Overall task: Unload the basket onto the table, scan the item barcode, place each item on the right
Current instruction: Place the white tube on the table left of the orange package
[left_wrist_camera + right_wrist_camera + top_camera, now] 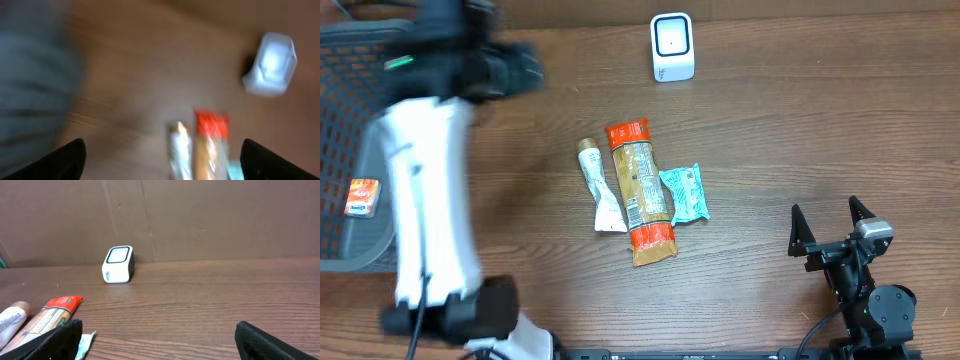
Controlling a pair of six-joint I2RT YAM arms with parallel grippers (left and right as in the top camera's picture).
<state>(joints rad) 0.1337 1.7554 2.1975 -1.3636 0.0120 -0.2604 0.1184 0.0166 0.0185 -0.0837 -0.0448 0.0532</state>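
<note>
On the table [770,120], seen from overhead, a white scanner [672,47] stands near the far edge with its window facing up; well short of it, at the middle, three items lie side by side: a white tube [602,190], a long orange-and-tan packet [640,195] touching it, and a small teal packet [683,193] just beside the long one; none of them is held; at the left stands a dark mesh basket [340,110] with a small orange-and-white box [361,197] inside; the white left arm [425,200] reaches over the basket's edge, its dark end badly blurred; the right fingers [798,232] stand spread wide near the table's near right corner, well apart from the items, with nothing between them. From the left wrist, everything is smeared, yet the left fingers [65,160] show as two dark tips at the bottom corners, set wide with nothing in the gap; below them lie the tube [179,150], the long packet [212,145] and a sliver of the teal packet [235,170], with the scanner [272,65] at upper right. From the right wrist, the right fingers [275,340] sit wide at the bottom corners, empty; the scanner [118,264] stands upright at the far edge before a brown wall [200,220]; the tube [12,317], the long packet [50,315] and the teal packet [86,342] lie at lower left.
</note>
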